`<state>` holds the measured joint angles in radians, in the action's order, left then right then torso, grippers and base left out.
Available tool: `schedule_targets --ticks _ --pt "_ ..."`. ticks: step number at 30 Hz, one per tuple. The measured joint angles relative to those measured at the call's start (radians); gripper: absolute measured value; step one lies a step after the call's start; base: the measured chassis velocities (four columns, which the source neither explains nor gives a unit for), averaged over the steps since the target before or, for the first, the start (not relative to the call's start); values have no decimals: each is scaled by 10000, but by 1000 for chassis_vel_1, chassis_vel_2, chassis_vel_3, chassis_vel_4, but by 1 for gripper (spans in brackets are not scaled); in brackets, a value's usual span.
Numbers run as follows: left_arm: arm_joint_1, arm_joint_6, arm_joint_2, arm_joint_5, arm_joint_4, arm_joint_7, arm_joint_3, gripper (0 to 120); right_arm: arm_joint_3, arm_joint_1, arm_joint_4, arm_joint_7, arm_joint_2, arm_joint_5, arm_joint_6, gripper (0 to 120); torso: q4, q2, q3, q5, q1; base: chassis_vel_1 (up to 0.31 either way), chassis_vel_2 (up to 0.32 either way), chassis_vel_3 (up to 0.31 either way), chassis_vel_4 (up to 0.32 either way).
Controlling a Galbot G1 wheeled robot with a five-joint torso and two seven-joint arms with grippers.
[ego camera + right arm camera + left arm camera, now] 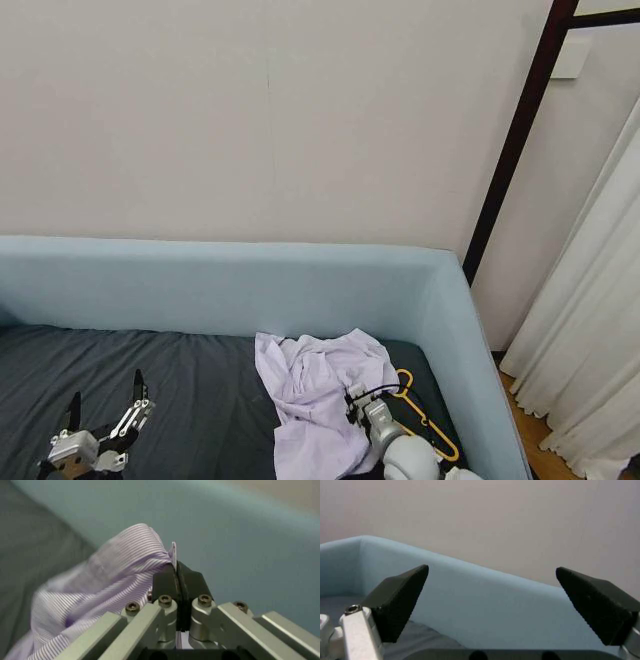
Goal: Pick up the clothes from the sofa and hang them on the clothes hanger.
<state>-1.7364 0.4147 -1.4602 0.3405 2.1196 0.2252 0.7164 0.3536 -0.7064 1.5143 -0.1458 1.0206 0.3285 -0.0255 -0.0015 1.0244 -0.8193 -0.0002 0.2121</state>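
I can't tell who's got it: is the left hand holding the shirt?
No, the left hand hangs open above the dark seat, apart from the shirt, which the right hand pinches.

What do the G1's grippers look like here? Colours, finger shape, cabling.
Left gripper: two black wedge-shaped fingers with finely ribbed inner faces, on silver-white metal brackets. Right gripper: black pads on bare aluminium linkage bars with hex-socket screws; a thin black cable loops at its rounded white wrist housing.
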Motion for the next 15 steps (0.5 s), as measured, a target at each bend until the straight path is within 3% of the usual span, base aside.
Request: schedule_targets --ticks 4,8,15 --pt "47 -1 -25 5 -5 -1 -35 100 60 1259 102 989 -270 413 -2148 0 -1 1 0 0 0 0 0 0 0" --pt "54 -1 -28 19 19 -2 -45 100 609 2458 165 858 -218 1717 -3095 0 0 0 -1 0 0 0 0 0 0" --pt "10 29 35 180 123 20 94 100 1094 5042 564 109 204 4944 -3388 0 2 0 -1 -1 0 0 0 0 0"
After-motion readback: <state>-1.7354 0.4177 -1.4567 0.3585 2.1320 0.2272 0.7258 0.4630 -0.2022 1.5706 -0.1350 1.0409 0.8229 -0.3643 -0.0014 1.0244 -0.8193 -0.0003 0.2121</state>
